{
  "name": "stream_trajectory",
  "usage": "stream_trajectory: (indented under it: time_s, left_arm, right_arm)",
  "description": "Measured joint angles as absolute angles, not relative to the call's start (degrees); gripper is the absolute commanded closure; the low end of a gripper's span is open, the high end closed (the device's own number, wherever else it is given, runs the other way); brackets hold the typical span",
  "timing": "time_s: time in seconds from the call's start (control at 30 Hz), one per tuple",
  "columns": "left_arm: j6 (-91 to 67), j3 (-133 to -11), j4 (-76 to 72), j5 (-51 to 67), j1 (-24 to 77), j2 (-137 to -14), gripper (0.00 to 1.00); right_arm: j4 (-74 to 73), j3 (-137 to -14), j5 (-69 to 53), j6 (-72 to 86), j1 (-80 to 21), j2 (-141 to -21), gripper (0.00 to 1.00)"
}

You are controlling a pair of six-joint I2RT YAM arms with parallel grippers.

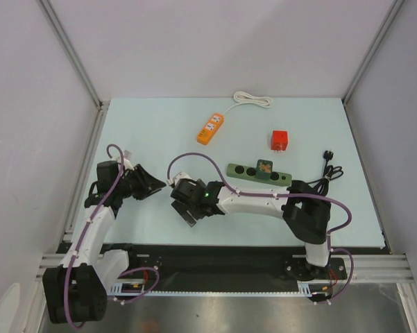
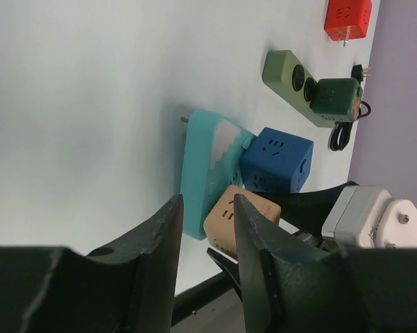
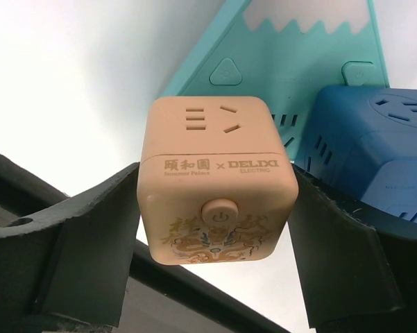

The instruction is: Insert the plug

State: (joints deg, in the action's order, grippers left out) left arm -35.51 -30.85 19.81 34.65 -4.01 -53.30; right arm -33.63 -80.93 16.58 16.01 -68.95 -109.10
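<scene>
Only the wrist views show the right end effector (image 3: 218,229) clamped on a peach cube socket (image 3: 215,173); the left end effector (image 2: 207,208) stands spread apart near it.

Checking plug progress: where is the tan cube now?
Right wrist view: the tan cube is gripped by the right gripper, beside the blue cube against the teal strip.
</scene>
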Motion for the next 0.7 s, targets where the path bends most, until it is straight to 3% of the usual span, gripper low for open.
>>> stream_trajectory:
  time_s: [0.57, 0.63, 0.67, 0.7]
  left_arm:
    - [-35.38, -30.85, 19.35, 34.65, -4.01, -54.89, 0.6]
    - [-35.38, -30.85, 19.11, 34.65, -4.01, -55.05, 0.6]
    - [-35.38, -30.85, 18.96, 34.65, -4.01, -55.11, 0.59]
    - [-35.38, -30.85, 18.85, 34.65, -4.01, -55.11, 0.59]
  right_arm:
    - [-37.67, -85.1, 17.69, 15.46, -69.17, -105.56, 0.21]
    - [-38.35, -85.34, 18.13, 15.94, -69.49, -104.01, 0.42]
    - [-38.81, -85.41, 18.5, 16.4, -69.8, -103.11, 0.6]
    - [-39.29, -85.41, 18.9, 16.93, -70.15, -102.24, 0.87]
